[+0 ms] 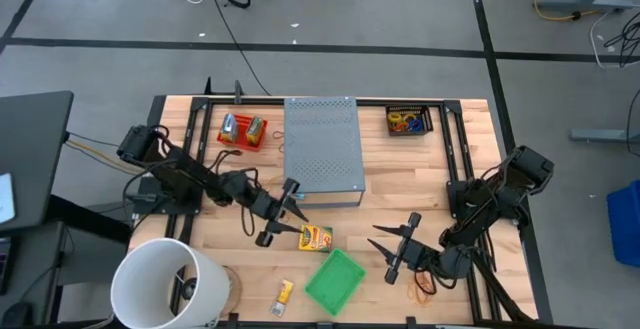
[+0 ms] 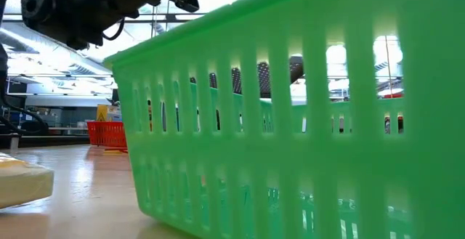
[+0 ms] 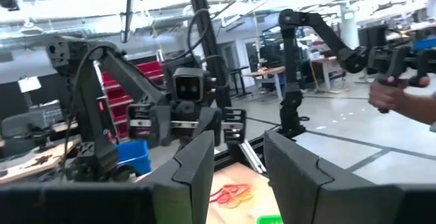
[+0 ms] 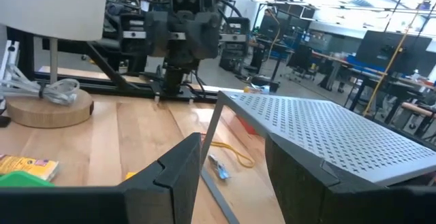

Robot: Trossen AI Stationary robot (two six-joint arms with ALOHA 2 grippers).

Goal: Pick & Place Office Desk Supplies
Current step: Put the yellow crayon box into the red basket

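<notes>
I'm seeing both the left gripper and right gripper hovering open and empty at lower centre, the packet lying between them, the green basket blocking my low view.

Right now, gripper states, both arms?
Left gripper: open, holding nothing, above the crayon packet.
Right gripper: open, holding nothing, right of the green basket.

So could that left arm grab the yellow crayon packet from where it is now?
Probably yes. The left gripper hangs open high above the yellow packet, which lies bare on the table with nothing between them; the green basket sits apart.
</notes>
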